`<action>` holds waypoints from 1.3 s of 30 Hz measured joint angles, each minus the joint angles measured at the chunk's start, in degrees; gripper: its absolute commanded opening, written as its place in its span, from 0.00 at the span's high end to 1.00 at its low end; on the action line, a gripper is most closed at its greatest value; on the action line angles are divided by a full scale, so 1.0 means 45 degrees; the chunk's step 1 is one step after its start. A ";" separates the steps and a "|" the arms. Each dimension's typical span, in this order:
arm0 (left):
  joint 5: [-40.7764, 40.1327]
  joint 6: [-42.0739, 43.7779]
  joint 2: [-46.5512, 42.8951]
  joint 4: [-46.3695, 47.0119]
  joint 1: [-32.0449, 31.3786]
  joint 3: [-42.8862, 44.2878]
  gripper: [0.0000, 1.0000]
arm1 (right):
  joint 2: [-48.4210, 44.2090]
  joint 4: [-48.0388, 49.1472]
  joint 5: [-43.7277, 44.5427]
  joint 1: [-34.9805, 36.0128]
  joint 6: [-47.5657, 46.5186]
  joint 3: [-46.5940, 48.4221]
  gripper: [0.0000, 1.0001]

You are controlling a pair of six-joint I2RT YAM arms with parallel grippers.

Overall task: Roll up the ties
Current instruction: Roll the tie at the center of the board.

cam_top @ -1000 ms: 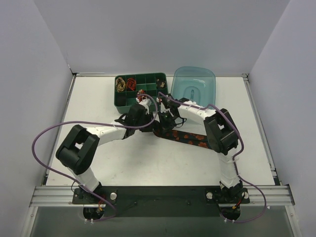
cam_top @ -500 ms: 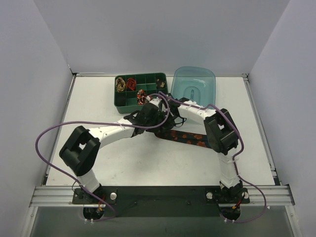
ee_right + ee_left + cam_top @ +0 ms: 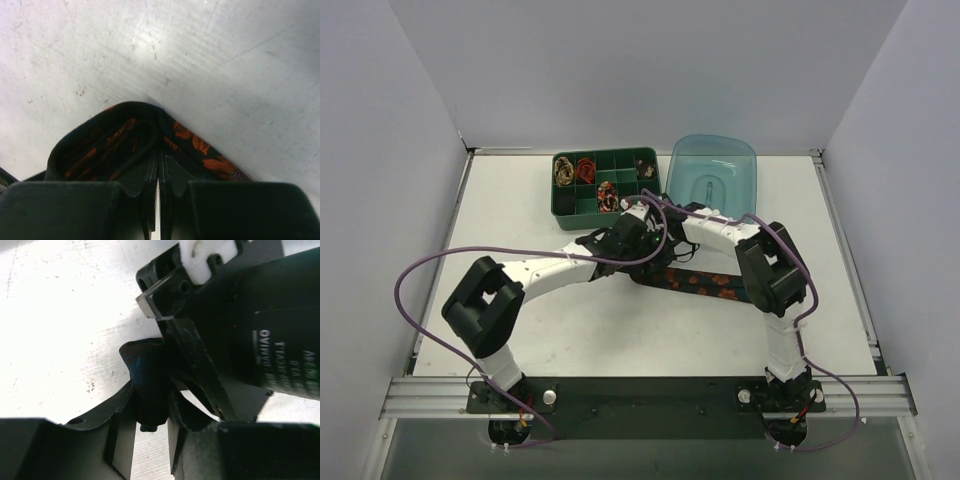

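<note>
here, both arms bend inward, meeting over the tie.
left gripper and right gripper each pinch it.

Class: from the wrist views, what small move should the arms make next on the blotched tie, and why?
Probably turn the right gripper a little to wind on another wrap: its fingers pinch the folded end of the tie, the left gripper holds fabric beside it, and a long stretch lies flat, unrolled.
</note>
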 measured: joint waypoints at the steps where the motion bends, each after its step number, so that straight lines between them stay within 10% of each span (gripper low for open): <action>1: -0.0097 0.0010 -0.0087 -0.0058 -0.0049 -0.0073 0.65 | -0.0107 -0.0053 0.0000 0.0029 0.0005 -0.0073 1.00; 39: -0.4590 0.1661 0.0928 -0.3682 -0.1423 0.1103 0.57 | -0.2079 -0.0665 0.1112 -0.1783 0.0311 -0.1515 1.00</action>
